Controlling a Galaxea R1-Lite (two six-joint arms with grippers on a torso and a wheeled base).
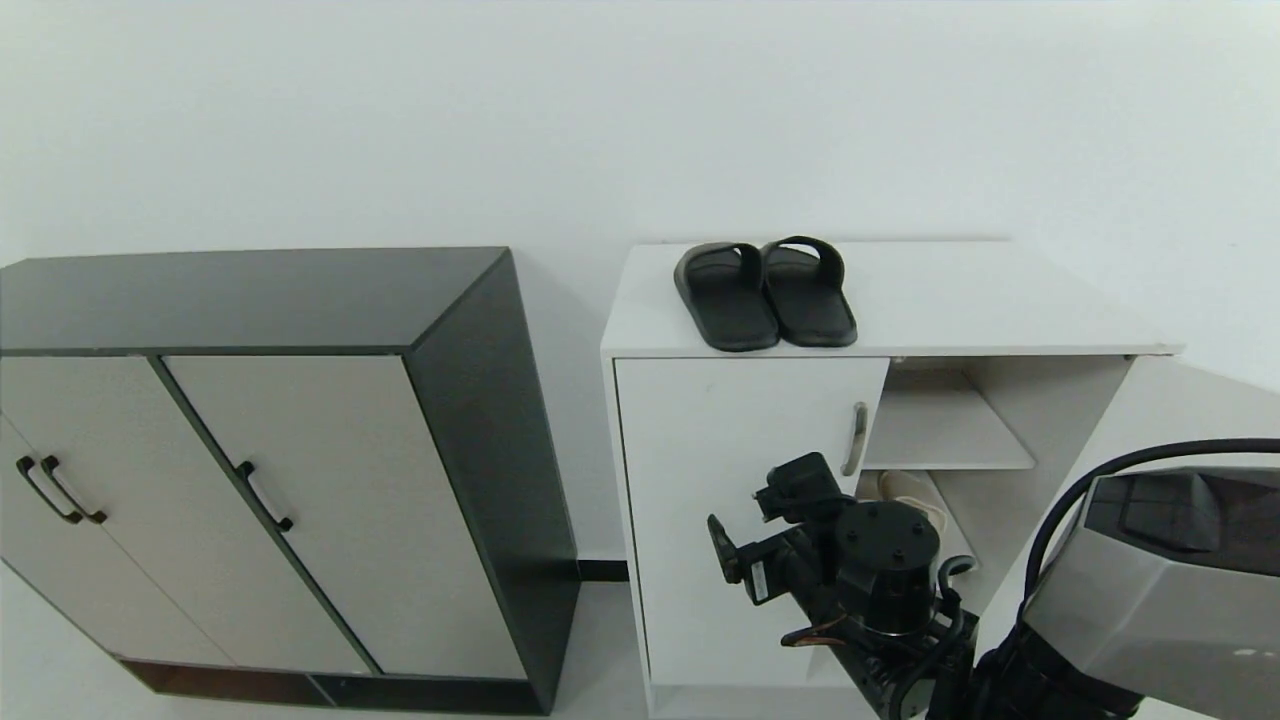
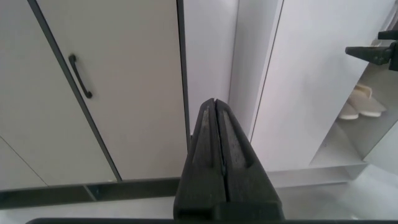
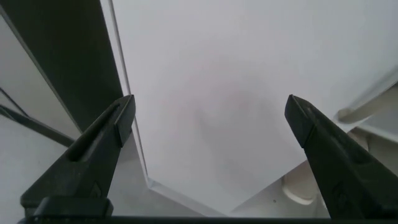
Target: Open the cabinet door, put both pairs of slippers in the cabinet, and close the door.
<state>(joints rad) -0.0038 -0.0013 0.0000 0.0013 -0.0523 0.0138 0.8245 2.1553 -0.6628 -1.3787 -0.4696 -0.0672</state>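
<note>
A black pair of slippers lies on top of the white cabinet. The cabinet's right door is swung open; its left door is closed. A white pair of slippers rests on the lower shelf inside. My right gripper is open, close in front of the closed left door with nothing between its fingers. My left gripper is shut and empty, low down and facing the gap between the two cabinets.
A dark cabinet with pale doors and black handles stands left of the white one. A metal handle is on the closed white door. An inner shelf sits above the white slippers.
</note>
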